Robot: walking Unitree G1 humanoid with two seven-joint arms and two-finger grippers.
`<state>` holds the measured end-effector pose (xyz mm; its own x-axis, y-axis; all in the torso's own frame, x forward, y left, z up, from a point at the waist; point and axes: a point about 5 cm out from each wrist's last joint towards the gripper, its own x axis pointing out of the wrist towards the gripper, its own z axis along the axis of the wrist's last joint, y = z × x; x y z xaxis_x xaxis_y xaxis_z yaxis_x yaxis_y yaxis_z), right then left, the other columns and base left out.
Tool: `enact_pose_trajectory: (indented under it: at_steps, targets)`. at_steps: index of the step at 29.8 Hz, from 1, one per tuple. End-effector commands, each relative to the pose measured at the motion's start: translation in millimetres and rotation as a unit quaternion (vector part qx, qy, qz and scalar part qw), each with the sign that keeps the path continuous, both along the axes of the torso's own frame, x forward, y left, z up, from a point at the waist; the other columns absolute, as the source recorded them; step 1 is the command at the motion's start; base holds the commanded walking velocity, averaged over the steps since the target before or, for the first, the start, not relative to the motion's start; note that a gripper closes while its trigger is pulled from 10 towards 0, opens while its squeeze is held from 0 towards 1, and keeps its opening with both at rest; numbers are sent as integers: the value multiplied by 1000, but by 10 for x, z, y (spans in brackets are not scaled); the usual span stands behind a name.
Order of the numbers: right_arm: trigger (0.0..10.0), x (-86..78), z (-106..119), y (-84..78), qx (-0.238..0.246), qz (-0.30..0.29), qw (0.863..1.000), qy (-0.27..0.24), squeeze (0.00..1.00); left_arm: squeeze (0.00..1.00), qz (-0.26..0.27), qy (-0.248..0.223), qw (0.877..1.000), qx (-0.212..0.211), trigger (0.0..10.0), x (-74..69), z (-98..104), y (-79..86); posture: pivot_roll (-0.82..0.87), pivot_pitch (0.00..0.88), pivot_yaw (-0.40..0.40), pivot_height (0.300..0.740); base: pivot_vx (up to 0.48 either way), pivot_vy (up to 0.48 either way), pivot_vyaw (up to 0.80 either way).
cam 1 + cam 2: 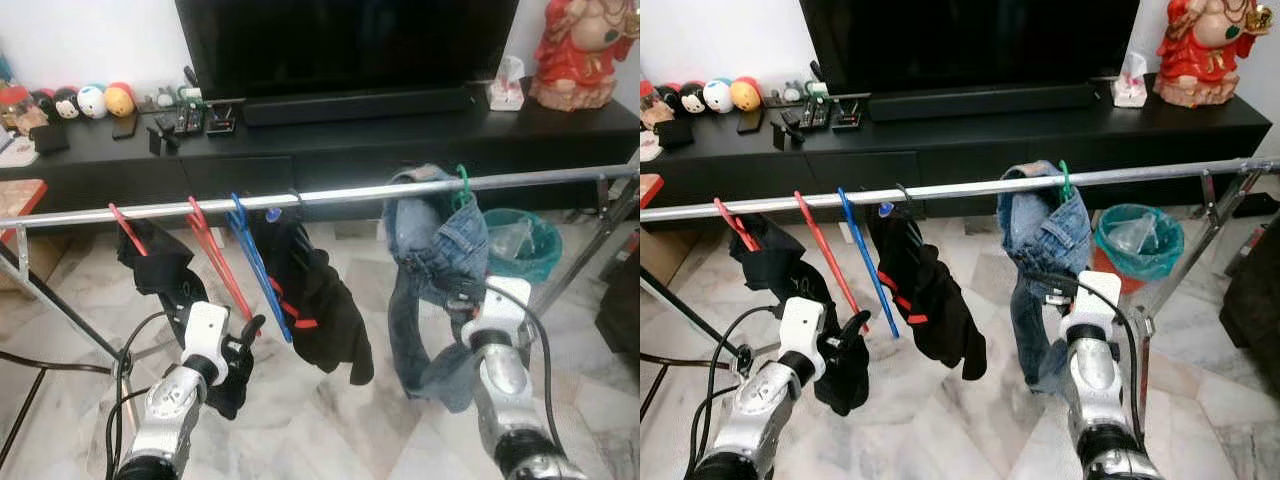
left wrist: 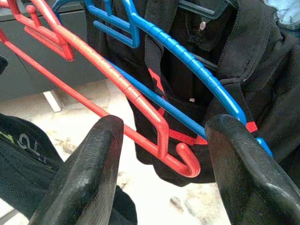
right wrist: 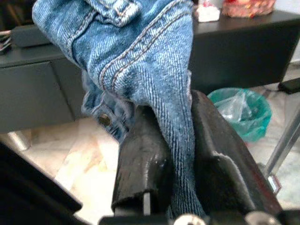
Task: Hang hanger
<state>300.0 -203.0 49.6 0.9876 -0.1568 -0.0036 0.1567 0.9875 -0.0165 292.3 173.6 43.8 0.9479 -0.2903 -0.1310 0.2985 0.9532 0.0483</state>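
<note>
The rail [image 1: 330, 195] is smooth, bright metal with a dull sheen. The red hanger [image 2: 117, 84] and blue hanger [image 2: 187, 61] are glossy moulded plastic, ribbed along their arms. The jeans [image 3: 140, 51] are coarse blue denim with raised stitching (one metal rivet shows), pinched between the right hand's [image 3: 180, 154] matt black fingers. The black garment [image 1: 315, 290] is soft matt cloth. The floor [image 1: 330, 420] is polished marble, and the statue [image 1: 585, 45] glossy red.

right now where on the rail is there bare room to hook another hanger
Bare rail runs between the black garment and the jeans, and again right of the jeans toward the frame leg. The left stretch is crowded: red hangers, blue hanger, black clothes.
</note>
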Motion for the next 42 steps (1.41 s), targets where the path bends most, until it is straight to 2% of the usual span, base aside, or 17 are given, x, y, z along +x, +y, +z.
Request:
enact_pose_trajectory:
  at_steps: [1, 2, 6, 14, 23, 35, 42]
  targets:
    - [10000, -2, 122, 80, -13, 19, 999, -47, 0, 0, 0, 10, 1000, 8, 10000, -23, -39, 27, 71, 0, 66, 740, 0, 0, 0]
    - [10000, -86, 52, 99, -13, 25, 999, -40, 0, 0, 2, 10, 1000, 8, 10000, -16, -33, 37, 71, 0, 66, 740, 0, 0, 0]
    - [10000, -176, -16, 62, -3, 13, 999, -29, 0, 0, 2, 9, 1000, 8, 10000, -7, -26, 34, 66, 0, 65, 740, 0, 0, 0]
    - [10000, -262, -21, 41, 10, -7, 999, -35, 0, 0, -1, 7, 1000, -2, 10000, -21, -33, 0, 68, 0, 62, 740, 0, 0, 0]
    - [10000, -229, 26, 97, 13, 1, 999, -37, 0, 0, 7, 1, 1000, -1, 10000, -21, -16, 44, 74, 3, 60, 740, 0, 0, 0]
    - [10000, -192, 70, 53, 12, -6, 999, -37, 0, 0, 9, -1, 1000, -1, 10000, -21, -12, 48, 71, 5, 60, 740, 0, 0, 0]
    - [10000, -147, 86, 97, 12, -2, 999, -35, 0, 0, 11, -1, 1000, 0, 10000, -21, -9, 60, 78, 8, 57, 740, 0, 0, 0]
